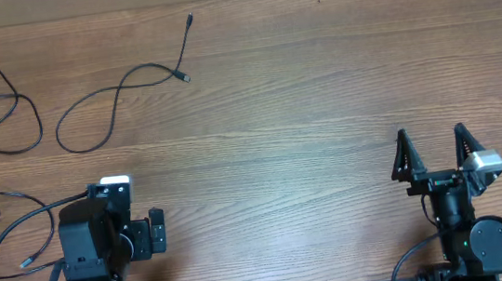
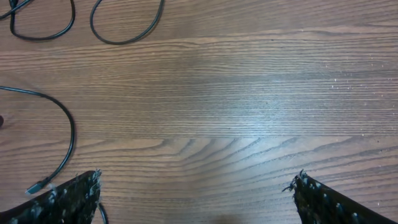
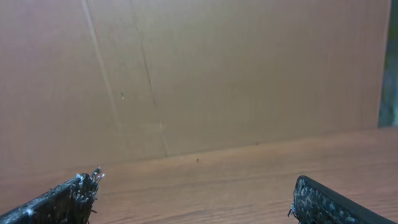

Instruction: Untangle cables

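Left tool [image 2: 196, 180]: released, fingers spread wide, nothing between them. It sits at the near-left of the desk [image 1: 302, 88], wrist cam looking down on bare wood.

Right tool [image 1: 431, 150]: also released and holding nothing, parked near-right. Its cam shows only the back wall and the far desk edge, no cables anywhere near it.

Cables are all on the left half:
- near cable [image 2: 72, 134]: curves in from the left edge, and its plug end lies on the wood just beside the left tool's left finger. In the overhead it runs alongside other black lines by the arm base. Can't tell from here whether those are cords or arm wiring, or whether they cross.
- S-shaped cable [image 1: 144, 67]: far-left centre, laid out loose, plugs free.
- top-left cable [image 1: 14, 93]: far-left corner, looped over itself, apart from the S-shaped one.

My read on the step: between grasps. Neither arm is committed, and the two far cables already look separated from each other. What's left is probably the near cable and the top-left cable's self-loop.

Next move is likely the right arm's. It needs a shift left, a drop to the desk surface, the cord centred between the fingers and a full close. The cord is thin and flat on the wood, so it's easy to miss or pinch off-centre. Then pull away from the arm base.
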`<state>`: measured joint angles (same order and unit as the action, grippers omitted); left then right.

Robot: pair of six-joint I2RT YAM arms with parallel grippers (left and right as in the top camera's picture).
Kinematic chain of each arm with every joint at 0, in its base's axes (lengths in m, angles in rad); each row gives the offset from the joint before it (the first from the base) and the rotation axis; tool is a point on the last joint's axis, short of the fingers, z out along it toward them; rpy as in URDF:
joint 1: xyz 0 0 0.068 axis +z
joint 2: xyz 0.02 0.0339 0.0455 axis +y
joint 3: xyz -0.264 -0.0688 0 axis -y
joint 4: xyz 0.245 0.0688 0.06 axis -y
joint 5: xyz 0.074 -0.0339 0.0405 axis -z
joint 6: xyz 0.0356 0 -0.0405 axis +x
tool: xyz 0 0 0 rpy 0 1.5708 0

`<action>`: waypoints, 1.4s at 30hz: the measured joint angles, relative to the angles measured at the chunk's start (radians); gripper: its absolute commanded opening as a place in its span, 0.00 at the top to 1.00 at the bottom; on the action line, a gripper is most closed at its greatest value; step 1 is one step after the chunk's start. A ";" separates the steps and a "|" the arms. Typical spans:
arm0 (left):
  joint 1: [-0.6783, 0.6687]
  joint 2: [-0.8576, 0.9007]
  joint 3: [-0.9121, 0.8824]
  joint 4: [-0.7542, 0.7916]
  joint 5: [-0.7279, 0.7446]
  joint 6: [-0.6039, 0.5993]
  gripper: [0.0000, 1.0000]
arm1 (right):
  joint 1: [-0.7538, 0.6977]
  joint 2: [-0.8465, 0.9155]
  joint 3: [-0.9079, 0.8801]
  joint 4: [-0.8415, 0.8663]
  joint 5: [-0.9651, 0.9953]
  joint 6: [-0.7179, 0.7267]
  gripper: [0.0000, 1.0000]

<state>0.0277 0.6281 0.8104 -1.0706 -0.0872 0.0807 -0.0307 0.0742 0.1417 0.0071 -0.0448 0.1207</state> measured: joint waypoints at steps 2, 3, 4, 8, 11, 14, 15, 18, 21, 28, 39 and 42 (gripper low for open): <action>0.000 0.000 0.000 0.000 0.000 0.000 0.00 | 0.002 -0.013 0.000 -0.024 0.002 -0.006 0.00; 0.000 0.000 0.000 0.000 0.000 0.000 0.00 | 0.005 -0.018 0.000 -0.033 0.003 -0.009 0.00; 0.000 0.000 0.000 0.000 0.000 0.000 0.01 | 0.010 -0.026 -0.001 -0.040 0.008 -0.011 0.00; 0.000 0.000 0.000 0.000 0.000 0.000 0.00 | 0.031 -0.061 -0.023 -0.038 0.029 -0.017 0.00; 0.000 0.000 0.000 0.000 0.000 0.000 0.00 | 0.032 -0.061 -0.047 -0.026 0.037 -0.017 0.00; 0.000 0.000 0.000 0.000 0.000 0.000 0.00 | 0.032 -0.061 -0.074 -0.023 0.045 -0.016 0.00; 0.000 0.000 0.000 0.000 0.000 0.000 0.01 | 0.032 -0.061 -0.079 -0.023 0.045 -0.017 0.00; 0.000 0.000 0.000 0.000 0.000 0.000 0.01 | 0.032 -0.061 -0.104 -0.023 0.043 -0.017 0.00; 0.000 0.000 0.000 0.000 0.000 0.000 0.01 | 0.032 -0.061 -0.121 -0.065 0.037 -0.017 0.00; 0.000 0.000 0.000 0.000 0.000 0.000 0.00 | 0.032 -0.061 -0.123 -0.097 0.032 -0.017 0.00; 0.000 0.000 0.000 0.000 0.000 0.000 0.00 | 0.032 -0.061 -0.123 -0.097 0.026 -0.017 0.00; 0.000 0.000 0.000 0.000 0.000 0.000 0.01 | 0.032 -0.061 -0.123 -0.097 0.026 -0.017 0.00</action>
<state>0.0277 0.6281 0.8104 -1.0706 -0.0868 0.0807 0.0017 0.0128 0.0185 -0.0902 -0.0189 0.1040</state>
